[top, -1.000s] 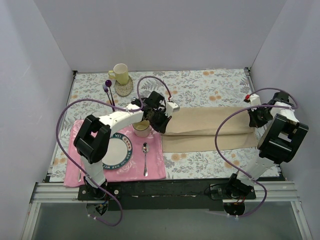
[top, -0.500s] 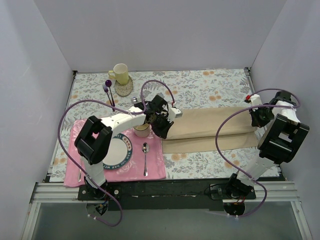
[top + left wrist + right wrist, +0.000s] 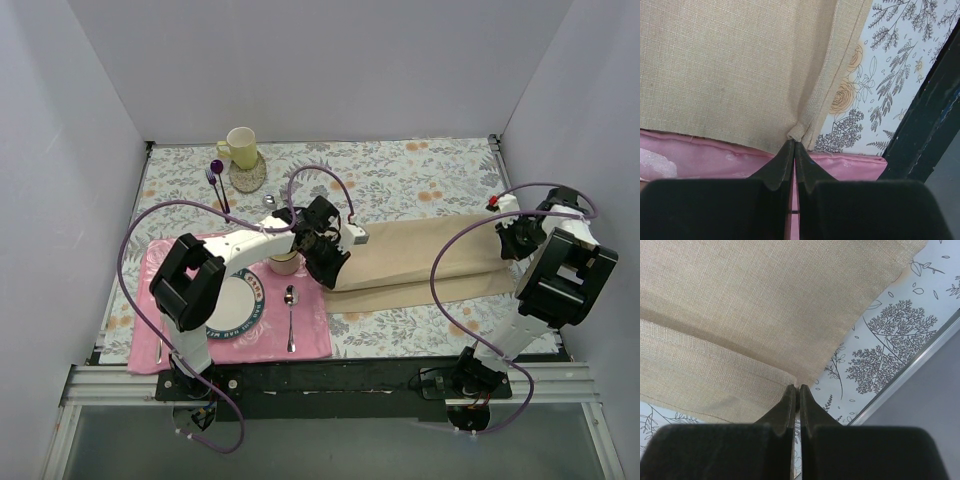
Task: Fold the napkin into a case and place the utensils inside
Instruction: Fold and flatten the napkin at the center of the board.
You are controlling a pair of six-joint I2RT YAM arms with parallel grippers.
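Observation:
The beige napkin lies stretched across the grey floral tablecloth, folded lengthwise, with a lower layer showing along its near edge. My left gripper is shut on the napkin's left end; in the left wrist view its tips pinch a pucker of the cloth over the pink placemat. My right gripper is shut on the right end, its tips pinching the corner of the folded cloth. A small silver spoon lies on the placemat right of the plate. A thin silver utensil, seemingly the fork, lies left of the plate.
The pink placemat carries a blue-rimmed plate and a small beige cup just left of my left gripper. A yellow mug on a coaster and a purple-handled fork stand at the back left. White walls enclose the table.
My left gripper has moved toward the near edge, dragging the napkin's upper layer over the lower one. The right gripper has shifted only slightly.

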